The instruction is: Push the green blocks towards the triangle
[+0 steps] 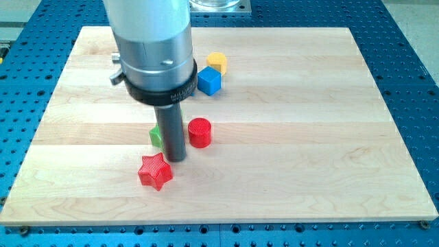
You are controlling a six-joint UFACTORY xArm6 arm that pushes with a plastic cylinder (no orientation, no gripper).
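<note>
My tip [175,159] rests on the wooden board just to the right of a green block [156,136], which is partly hidden behind the rod; its shape cannot be made out. A red cylinder [199,132] stands just right of the rod. A red star [155,171] lies just below and left of the tip. A blue cube [209,81] and a yellow block [217,61] sit together toward the view's top, right of the arm's body. No triangle block shows; the arm's wide grey body [152,48] hides part of the board's upper left.
The wooden board [309,137] lies on a blue perforated table [411,55]. The board's edges run close to the view's bottom and right.
</note>
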